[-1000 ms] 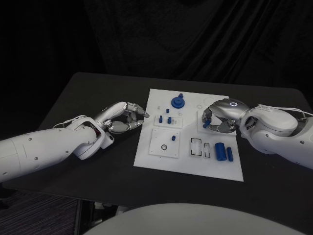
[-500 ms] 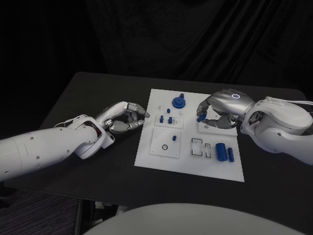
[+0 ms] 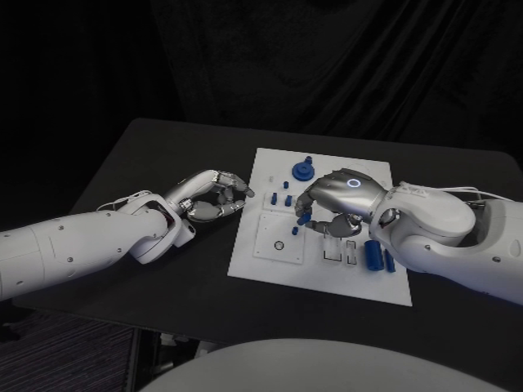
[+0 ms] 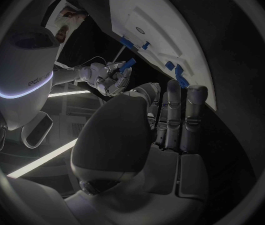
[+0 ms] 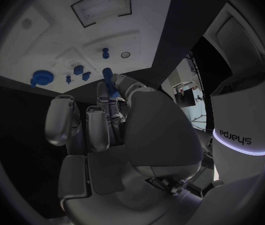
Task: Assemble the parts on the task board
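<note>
- The left hand point(image 3: 208, 196), silver and many-fingered on its white arm, hovers above the black bench point(image 3: 155, 163) just beside the near-left edge of the white rectangular task board point(image 3: 274, 265). Its fingers are curled in toward the palm and nothing sits between them; the left wrist view shows the fingers point(image 4: 177, 115) lined up side by side, bent over the palm.
- Just past the left hand's fingertips, on the board, a few small blue pegs point(image 3: 283, 200) stand in a raised white block.
- Beyond those pegs, toward the board's far edge, a round blue knob with a short stem point(image 3: 301, 171) stands upright in the board.
- The right hand point(image 3: 333, 204) is over the middle of the board, knuckles up. It pinches a small blue cylindrical part point(image 3: 303, 218) between the thumb and a finger, and the part hangs under the fingertips, above the board's white square plate with a dark hole point(image 3: 279, 242). The part does not touch the board. The right wrist view shows the same part point(image 5: 109, 80) sticking out past the fingertips toward the board.
- Beside the right hand's wrist, on the near-right part of the board, two long blue cylinders point(image 3: 377, 255) lie side by side next to a row of rectangular slots point(image 3: 333, 247).
</note>
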